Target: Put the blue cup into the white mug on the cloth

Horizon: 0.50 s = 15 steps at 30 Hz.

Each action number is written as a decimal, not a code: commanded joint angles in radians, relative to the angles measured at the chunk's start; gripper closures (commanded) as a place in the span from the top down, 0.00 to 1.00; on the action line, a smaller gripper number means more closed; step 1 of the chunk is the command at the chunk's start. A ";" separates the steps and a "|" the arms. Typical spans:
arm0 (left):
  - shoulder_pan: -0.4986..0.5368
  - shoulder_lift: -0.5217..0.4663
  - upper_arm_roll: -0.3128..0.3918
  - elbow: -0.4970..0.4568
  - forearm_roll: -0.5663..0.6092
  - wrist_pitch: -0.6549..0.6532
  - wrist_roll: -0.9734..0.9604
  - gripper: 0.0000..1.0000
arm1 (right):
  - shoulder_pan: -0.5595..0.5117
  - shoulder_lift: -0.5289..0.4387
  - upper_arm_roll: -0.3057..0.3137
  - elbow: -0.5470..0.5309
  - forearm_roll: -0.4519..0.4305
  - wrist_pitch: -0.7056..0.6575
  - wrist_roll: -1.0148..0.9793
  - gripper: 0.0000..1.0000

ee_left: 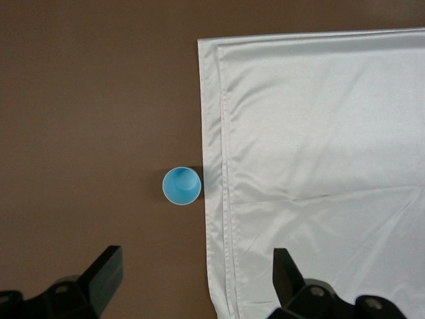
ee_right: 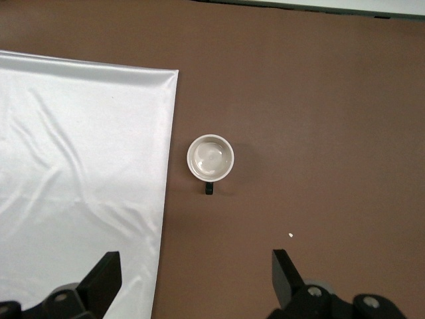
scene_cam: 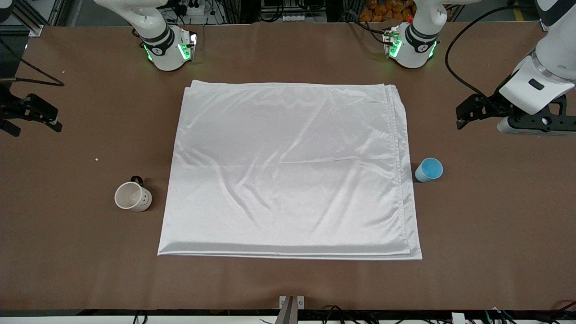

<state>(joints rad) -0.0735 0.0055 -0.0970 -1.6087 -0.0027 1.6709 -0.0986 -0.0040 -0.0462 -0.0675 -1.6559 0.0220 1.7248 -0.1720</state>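
The cloth point(scene_cam: 288, 166) lies flat in the middle of the brown table. The white mug point(scene_cam: 132, 196) stands upright on the bare table beside the cloth, toward the right arm's end, its dark handle pointing away from the front camera. The blue cup point(scene_cam: 429, 169) stands upright on the bare table just off the cloth's edge, toward the left arm's end. My left gripper point(scene_cam: 477, 114) is open and empty, up over the table; its wrist view shows the cup point(ee_left: 181, 186) and the cloth point(ee_left: 319, 166). My right gripper point(scene_cam: 38, 126) is open and empty; its wrist view shows the mug point(ee_right: 210, 157).
The two arm bases point(scene_cam: 168, 49) point(scene_cam: 411, 45) stand along the table edge farthest from the front camera. A small white crumb point(scene_cam: 96, 159) lies on the table near the mug. A metal bracket point(scene_cam: 291, 308) sits at the table's edge nearest the camera.
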 commanded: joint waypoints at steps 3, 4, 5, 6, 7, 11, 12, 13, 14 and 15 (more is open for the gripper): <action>0.007 0.010 -0.007 0.027 -0.011 -0.025 0.003 1.00 | -0.017 0.003 0.012 0.038 0.013 -0.062 0.005 1.00; 0.006 0.010 -0.009 0.027 -0.011 -0.025 0.003 1.00 | -0.016 0.003 0.014 0.039 0.013 -0.062 0.029 1.00; 0.006 0.010 -0.009 0.027 -0.011 -0.025 0.005 1.00 | -0.014 0.003 0.018 0.039 0.012 -0.063 0.057 1.00; 0.007 0.010 -0.007 0.027 -0.013 -0.025 0.003 1.00 | -0.014 0.003 0.031 0.041 0.012 -0.067 0.086 1.00; 0.007 0.010 -0.007 0.027 -0.013 -0.025 0.003 1.00 | -0.016 0.003 0.040 0.041 0.010 -0.071 0.101 1.00; 0.006 0.010 -0.009 0.042 -0.014 -0.025 -0.006 1.00 | -0.016 0.003 0.051 0.047 0.006 -0.073 0.111 1.00; 0.004 0.011 -0.009 0.049 -0.013 -0.025 -0.012 1.00 | -0.016 0.003 0.051 0.047 0.006 -0.074 0.111 1.00; 0.003 0.013 -0.007 0.052 -0.010 -0.026 -0.013 1.00 | -0.016 0.005 0.051 0.047 0.006 -0.076 0.109 1.00; 0.004 0.011 -0.009 0.047 -0.005 -0.028 -0.013 1.00 | -0.017 0.005 0.049 0.047 0.004 -0.076 0.109 1.00; 0.006 0.011 -0.010 0.049 0.003 -0.029 -0.013 1.00 | -0.017 0.005 0.048 0.047 0.004 -0.076 0.108 1.00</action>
<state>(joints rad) -0.0739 0.0055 -0.0981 -1.5985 -0.0027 1.6709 -0.0986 -0.0041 -0.0462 -0.0305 -1.6308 0.0235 1.6708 -0.0824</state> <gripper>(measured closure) 0.000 0.000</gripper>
